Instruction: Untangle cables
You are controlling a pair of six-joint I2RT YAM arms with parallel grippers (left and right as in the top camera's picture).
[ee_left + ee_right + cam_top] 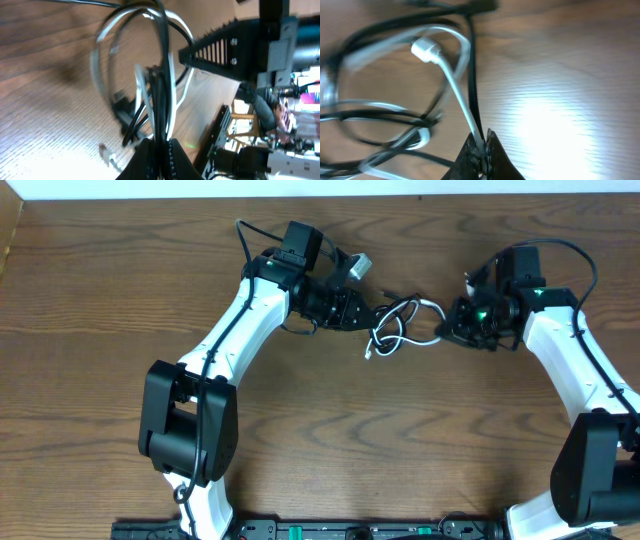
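Observation:
A white cable and a black cable hang looped together in a small tangle above the middle of the wooden table. My left gripper is at the tangle's left side, shut on black and white strands. My right gripper is at the tangle's right side, shut on the white cable, with a black strand running beside it into the jaws. A white plug end shows in the right wrist view. A small plug hangs above the table in the left wrist view.
The wooden table spreads below the tangle. The right arm's gripper shows in the left wrist view beyond the loops. A black rail runs along the table's front edge.

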